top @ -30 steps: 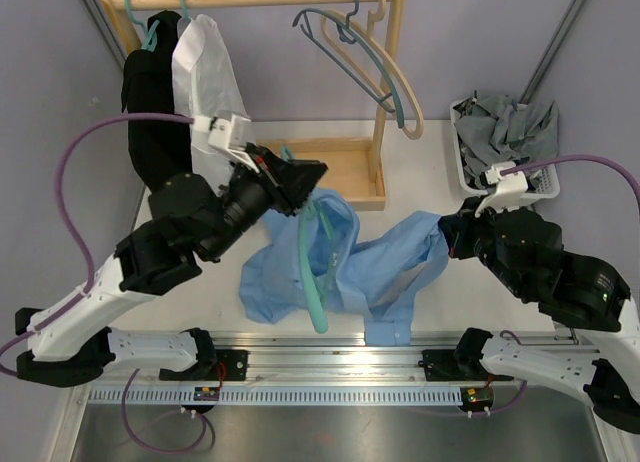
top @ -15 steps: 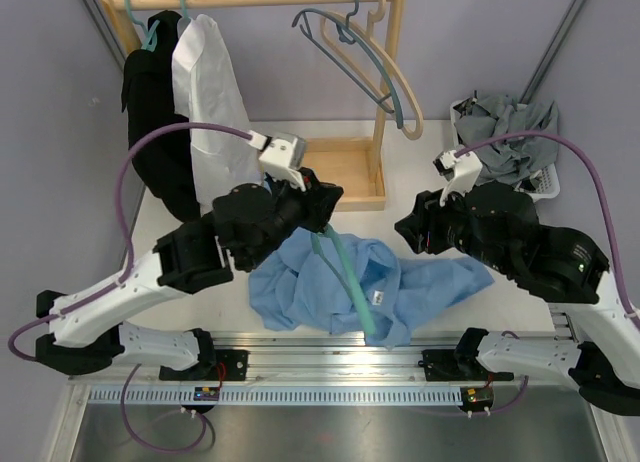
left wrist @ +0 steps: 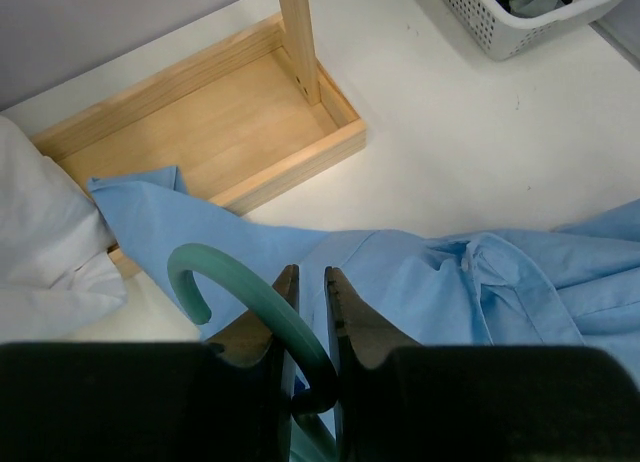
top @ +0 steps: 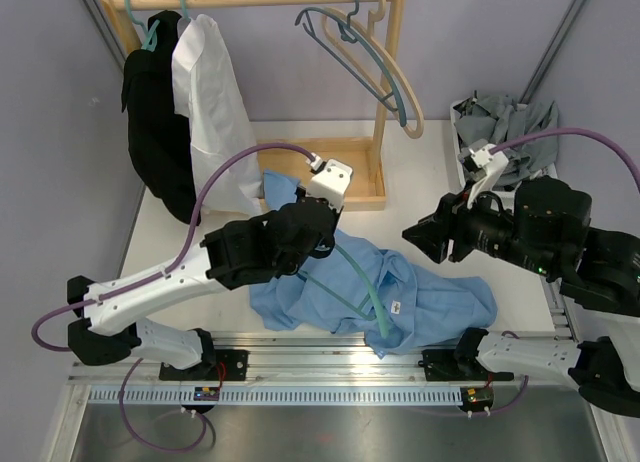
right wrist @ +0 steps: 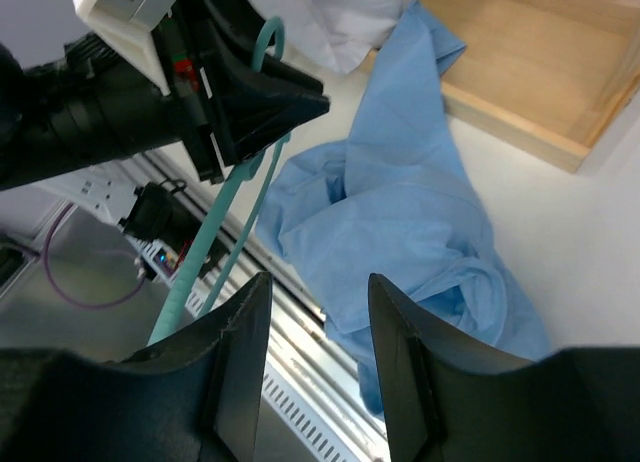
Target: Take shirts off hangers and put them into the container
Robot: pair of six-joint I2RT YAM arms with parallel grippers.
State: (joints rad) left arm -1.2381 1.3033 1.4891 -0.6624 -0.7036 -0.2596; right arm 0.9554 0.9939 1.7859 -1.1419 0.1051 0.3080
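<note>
Left tool (left wrist: pixel 310 278) clamping one hanger (left wrist: pixel 250 282) above one blue shirt (left wrist: pixel 420 282)

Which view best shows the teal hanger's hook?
Left wrist: the teal hanger hook sits close up, jaws shut on its neck. Top external shows its arm across the blue shirt; right wrist, mostly its slanting arm.

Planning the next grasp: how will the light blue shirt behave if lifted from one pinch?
Probably floppy: the light blue shirt lies crumpled in soft folds, so it should drape and trail. The teal hanger is held above it, so it may snag.
</note>
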